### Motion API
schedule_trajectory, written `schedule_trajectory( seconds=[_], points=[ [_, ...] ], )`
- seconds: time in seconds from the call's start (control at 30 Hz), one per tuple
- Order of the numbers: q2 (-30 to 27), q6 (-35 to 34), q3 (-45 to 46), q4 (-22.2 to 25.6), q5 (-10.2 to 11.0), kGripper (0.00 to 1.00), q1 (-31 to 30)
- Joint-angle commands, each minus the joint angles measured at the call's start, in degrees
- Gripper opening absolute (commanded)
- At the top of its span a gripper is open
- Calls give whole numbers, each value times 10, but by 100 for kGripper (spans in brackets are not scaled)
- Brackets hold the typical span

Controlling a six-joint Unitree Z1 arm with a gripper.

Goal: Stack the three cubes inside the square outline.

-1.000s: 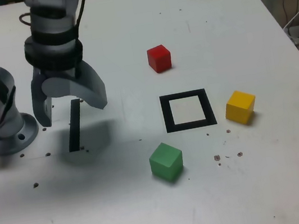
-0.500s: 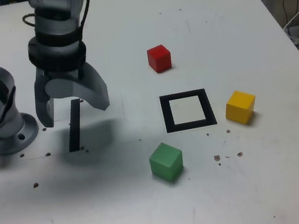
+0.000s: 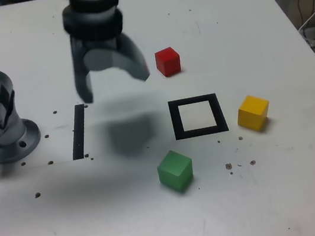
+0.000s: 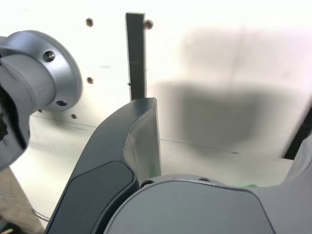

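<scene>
Exterior view: gripper (image 3: 115, 84) hangs empty, jaws spread, beside red cube (image 3: 168, 61). Cube looks light, rigid; flat opposite sides suit pinching.

The exterior camera is looking down across the table (image 3: 289, 193); the wrist camera is peering closely past the hand (image 4: 214, 146), both sharing the black strip (image 3: 78, 132).

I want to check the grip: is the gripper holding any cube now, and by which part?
Nothing is held. The gripper is open and empty above the table, and the red cube, green cube and yellow cube all lie apart from it.
</scene>
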Motion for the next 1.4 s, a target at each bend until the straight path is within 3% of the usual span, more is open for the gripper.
schedule_trajectory(
  seconds=[0.0, 0.3, 0.73, 1.37],
  points=[
    [14, 4, -24, 11, 1, 100, 17],
    [77, 6, -105, 38, 9, 100, 74],
    [156, 27, -175, 36, 17, 100, 151],
    [253, 64, -250, 51, 5, 97, 197]
  ],
)
